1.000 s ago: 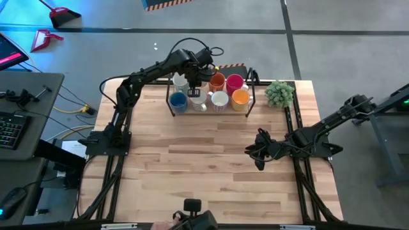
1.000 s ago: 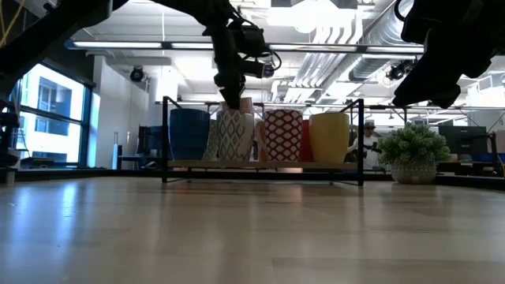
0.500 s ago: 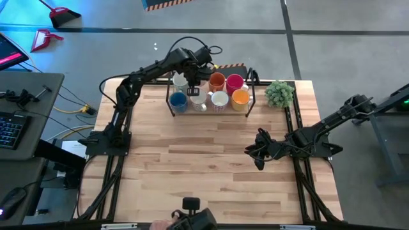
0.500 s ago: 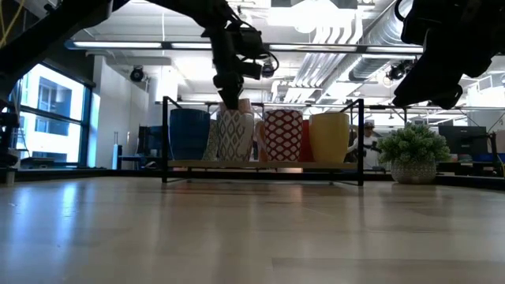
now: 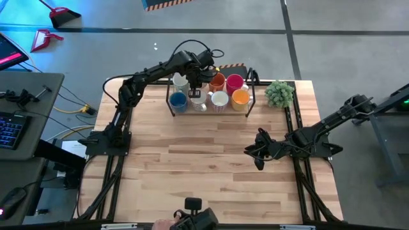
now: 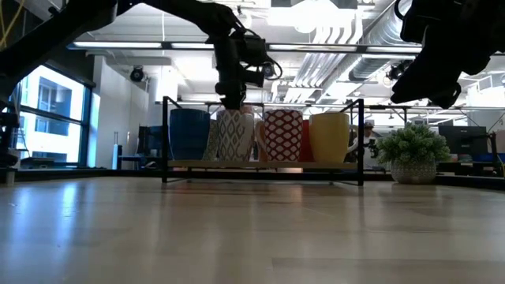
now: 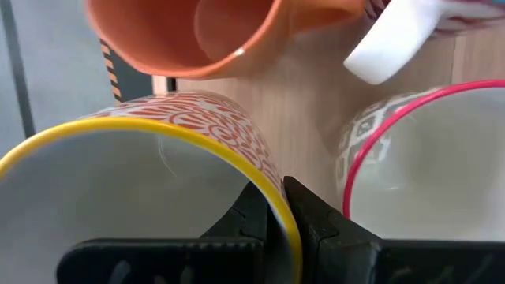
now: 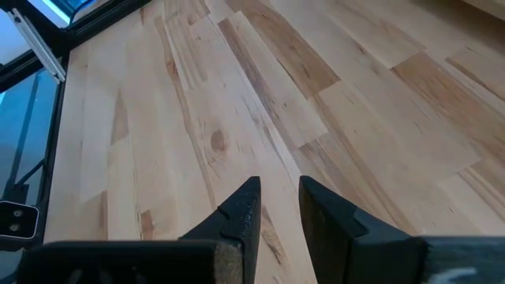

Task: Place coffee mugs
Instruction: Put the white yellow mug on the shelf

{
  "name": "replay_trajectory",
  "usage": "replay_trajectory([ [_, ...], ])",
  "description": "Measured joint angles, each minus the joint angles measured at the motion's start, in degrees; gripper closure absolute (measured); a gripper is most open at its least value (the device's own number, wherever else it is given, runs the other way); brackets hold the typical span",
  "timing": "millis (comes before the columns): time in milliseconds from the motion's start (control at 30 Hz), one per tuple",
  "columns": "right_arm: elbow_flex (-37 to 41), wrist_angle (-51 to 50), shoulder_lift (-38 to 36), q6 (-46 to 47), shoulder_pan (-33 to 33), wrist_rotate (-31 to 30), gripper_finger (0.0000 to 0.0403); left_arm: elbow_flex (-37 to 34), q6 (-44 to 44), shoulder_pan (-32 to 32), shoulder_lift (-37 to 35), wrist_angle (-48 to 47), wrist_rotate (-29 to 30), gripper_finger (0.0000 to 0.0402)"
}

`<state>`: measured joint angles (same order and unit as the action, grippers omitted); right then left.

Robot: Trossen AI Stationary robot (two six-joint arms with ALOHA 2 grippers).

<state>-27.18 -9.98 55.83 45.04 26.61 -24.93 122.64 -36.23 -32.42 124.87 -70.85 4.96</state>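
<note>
Shifting slightly rightward over the rack, the left hand is pinching the yellow-rimmed patterned ceramic mug; the right hand is hovering half-open above the table.

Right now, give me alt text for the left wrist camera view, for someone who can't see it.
The left pincer is shut on the rim of a yellow-rimmed mug with a red pattern on its outside. Beside it stands a pink-rimmed patterned mug, and beyond them an orange mug and a white handle, all on a wooden surface.
</note>
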Motion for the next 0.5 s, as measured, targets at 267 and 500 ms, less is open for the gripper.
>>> replay_trajectory([
  [267,0.0,0.0,0.0,-0.02,-0.02,0.0,0.0324,-0.06,-0.32,-0.2,1.01,-2.57,-0.87,0.0394],
  [500,0.0,0.02,0.02,-0.02,-0.02,0.0,0.0324,0.01,-0.09,-0.61,0.99,-3.1,-1.43,0.0394],
])
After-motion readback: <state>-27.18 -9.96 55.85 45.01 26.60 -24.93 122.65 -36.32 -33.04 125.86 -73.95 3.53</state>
